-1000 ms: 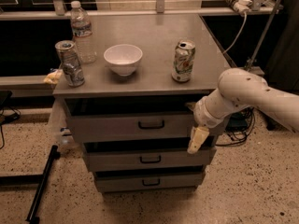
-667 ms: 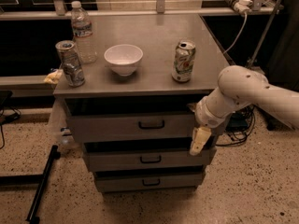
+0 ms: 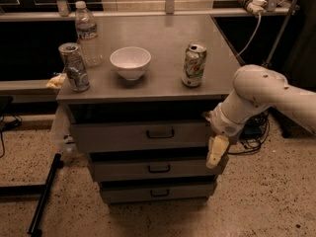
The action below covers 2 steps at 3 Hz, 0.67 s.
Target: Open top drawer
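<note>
Your white arm [image 3: 296, 100] lies across the right of the frame at mid-height. It bends at a rounded elbow [image 3: 256, 83] and slopes down and left to the wrist [image 3: 229, 120]. Your gripper [image 3: 216, 153] hangs below the wrist, pointing down, just right of centre.

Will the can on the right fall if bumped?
Probably. The can is tall and narrow, so it may tip, then roll. Thin metal, so likely light. The gripper hangs at the right end of the top drawer.
</note>
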### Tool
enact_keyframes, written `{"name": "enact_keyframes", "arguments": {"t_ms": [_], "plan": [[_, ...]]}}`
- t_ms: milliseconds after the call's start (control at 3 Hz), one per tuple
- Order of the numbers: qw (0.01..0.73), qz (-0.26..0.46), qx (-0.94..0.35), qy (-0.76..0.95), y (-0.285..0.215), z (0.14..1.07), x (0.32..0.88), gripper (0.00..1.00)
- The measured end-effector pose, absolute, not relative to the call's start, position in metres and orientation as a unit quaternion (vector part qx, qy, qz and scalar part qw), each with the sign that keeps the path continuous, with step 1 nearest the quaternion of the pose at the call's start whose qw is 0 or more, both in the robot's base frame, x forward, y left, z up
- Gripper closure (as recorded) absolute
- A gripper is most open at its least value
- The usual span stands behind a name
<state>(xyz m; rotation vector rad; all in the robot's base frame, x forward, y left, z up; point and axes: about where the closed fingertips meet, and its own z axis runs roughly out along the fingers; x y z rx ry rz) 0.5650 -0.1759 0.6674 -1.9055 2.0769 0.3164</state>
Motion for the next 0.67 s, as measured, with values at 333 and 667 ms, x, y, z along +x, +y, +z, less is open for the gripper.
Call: {"name": "enact_keyframes", "arguments": {"t_ms": [333, 667], "plan": [[0.131, 0.131, -0.659, 0.729, -0.180, 0.670, 0.548, 0.00], [0.115, 0.150, -0.654, 0.733, -0.183, 0.675, 0.527, 0.00]]}}
